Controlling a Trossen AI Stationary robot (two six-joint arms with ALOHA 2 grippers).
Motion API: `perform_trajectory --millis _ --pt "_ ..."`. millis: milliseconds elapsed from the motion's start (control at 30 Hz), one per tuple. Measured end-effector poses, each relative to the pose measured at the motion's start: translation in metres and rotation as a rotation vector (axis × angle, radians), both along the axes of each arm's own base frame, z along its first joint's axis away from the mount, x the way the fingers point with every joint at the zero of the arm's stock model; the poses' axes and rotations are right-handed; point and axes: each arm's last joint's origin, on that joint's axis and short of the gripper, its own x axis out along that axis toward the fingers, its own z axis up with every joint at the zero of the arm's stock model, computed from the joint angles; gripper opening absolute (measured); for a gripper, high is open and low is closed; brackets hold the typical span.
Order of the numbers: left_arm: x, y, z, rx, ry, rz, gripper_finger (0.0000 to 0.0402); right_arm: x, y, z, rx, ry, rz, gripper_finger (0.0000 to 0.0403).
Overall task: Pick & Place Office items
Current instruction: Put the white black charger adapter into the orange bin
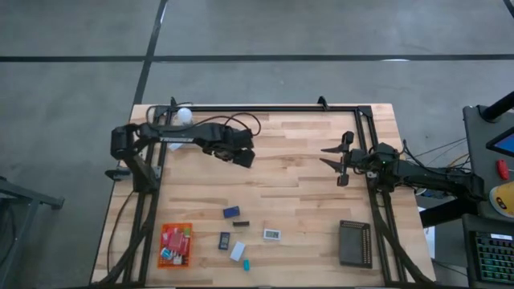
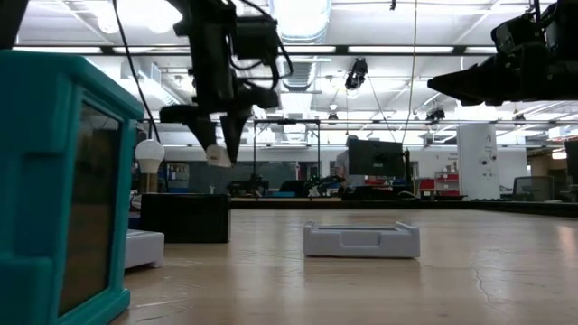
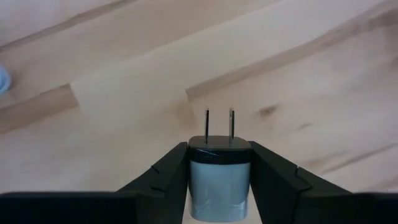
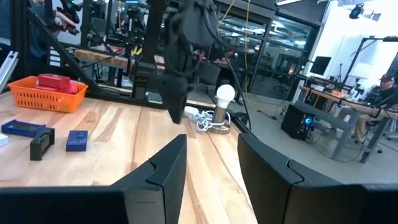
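Note:
My left gripper hangs over the table's middle left and is shut on a small white plug charger with a black face and two metal prongs. The low view shows that gripper high above the wood. My right gripper waits open over the middle right, touching nothing. Several small office items lie flat on the near part of the table: a navy block, a black piece, a white device and a teal piece. My left gripper pinches the charger's white body between its two fingers, one on each flat side. The fingers come from above, pointing down. The charger is lifted clear of the table, its prongs pointing out past the fingertips.
An orange tray with red pieces stands at the near left corner, and a black ribbed tray at the near right. A white bulb with a coiled cord sits at the far left. A black frame rail runs along the far edge.

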Motion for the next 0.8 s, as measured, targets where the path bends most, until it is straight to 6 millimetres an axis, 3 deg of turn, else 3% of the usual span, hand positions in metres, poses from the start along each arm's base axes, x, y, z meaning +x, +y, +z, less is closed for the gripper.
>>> perform_trajectory --millis 400,800 --pt "-0.020 -0.039 0.037 -0.007 -0.065 0.019 0.0147 0.000 0.000 0.000 0.000 0.000 0.000 0.0139" --pt "-0.035 -0.069 0.040 -0.044 0.034 0.086 0.0147 0.000 0.000 0.000 0.000 0.000 0.000 0.0139"
